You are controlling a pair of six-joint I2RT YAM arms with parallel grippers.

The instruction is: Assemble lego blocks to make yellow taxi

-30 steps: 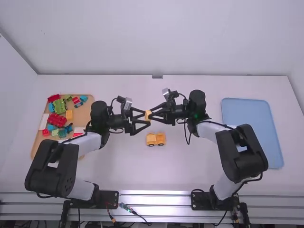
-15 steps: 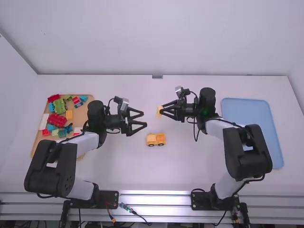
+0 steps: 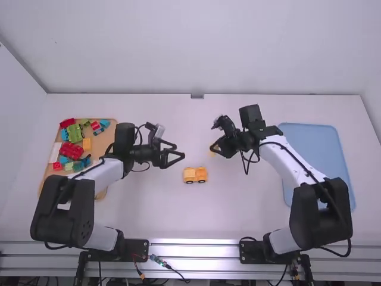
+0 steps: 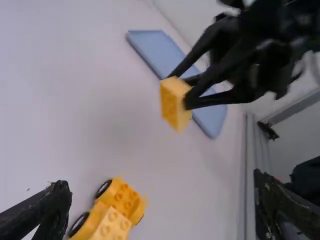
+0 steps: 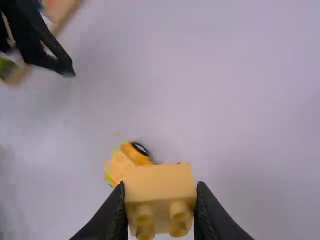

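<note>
A pale wall (image 3: 178, 47) rises behind the white tabletop (image 3: 149, 214). The right gripper (image 3: 215, 148) has its jaws closed on a yellow block (image 5: 160, 187), one finger at each side; in the right wrist view its studs point toward that view's bottom edge, and the left wrist view shows it held above the surface. The left gripper (image 3: 180, 151) has its jaws spread wide and empty. Near both, on the middle of the tabletop, sits the partly built yellow vehicle (image 3: 195, 174), upright on black wheels, with studs showing on top. Beyond the left arm's side lies a wooden tray (image 3: 103, 148) holding red, green and blue pieces, with a yellow brick (image 3: 87, 144) among them. Well apart, at the right, is a blue tray (image 3: 309, 149), partly behind the right arm (image 3: 286, 156).
</note>
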